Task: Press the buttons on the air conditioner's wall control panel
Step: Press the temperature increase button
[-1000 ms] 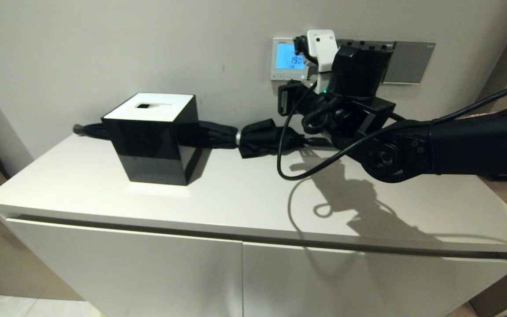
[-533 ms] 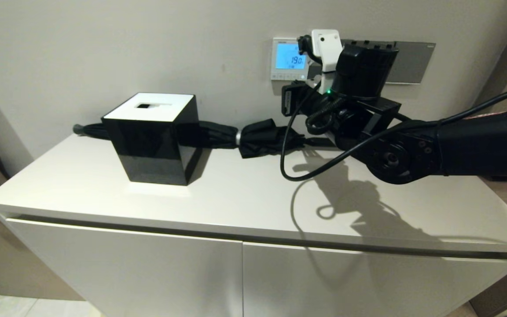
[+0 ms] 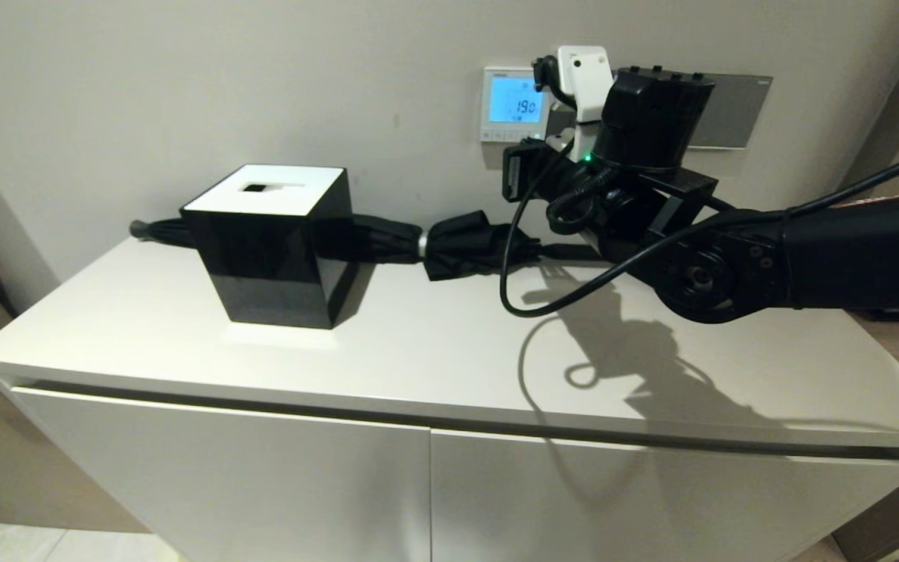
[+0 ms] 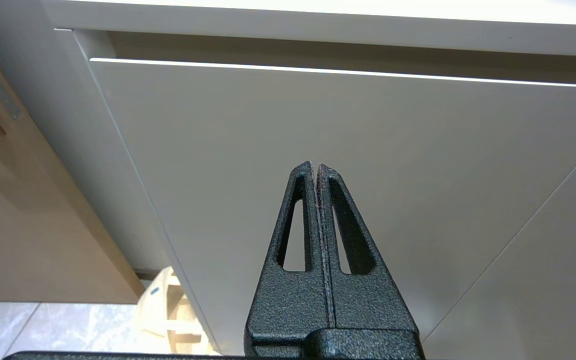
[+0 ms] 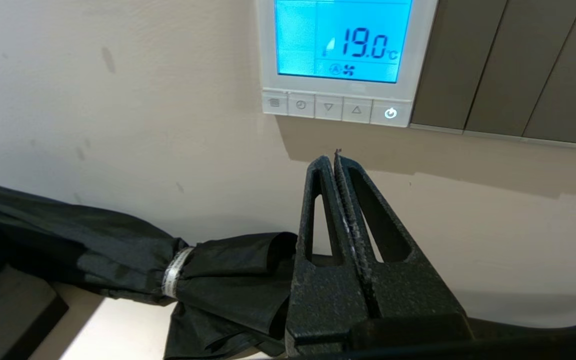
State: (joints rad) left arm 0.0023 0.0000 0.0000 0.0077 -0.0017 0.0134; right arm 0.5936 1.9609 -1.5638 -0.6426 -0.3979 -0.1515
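**Right gripper below the panel, off the wall**

Right gripper (image 5: pixel 336 159): fingers pressed together, holding nothing. Tips sit just under the control panel (image 5: pixel 420 60), with bare wall showing between them and its bottom edge. Buttons (image 5: pixel 328 107) run in a row right above the tips; the power key at the end is lit. Screen reads 19.0 °C with a fan icon.

Dark switch plates (image 5: pixel 513 65) butt against the panel's side, above the gripper. Folded black umbrella (image 5: pixel 118 255) lies below it, along the wall on the cabinet top (image 3: pixel 434 343). Black box (image 3: pixel 270 250) well away.

Left gripper (image 4: pixel 316 169): closed, empty, parked low facing the cabinet door (image 4: pixel 318 125).
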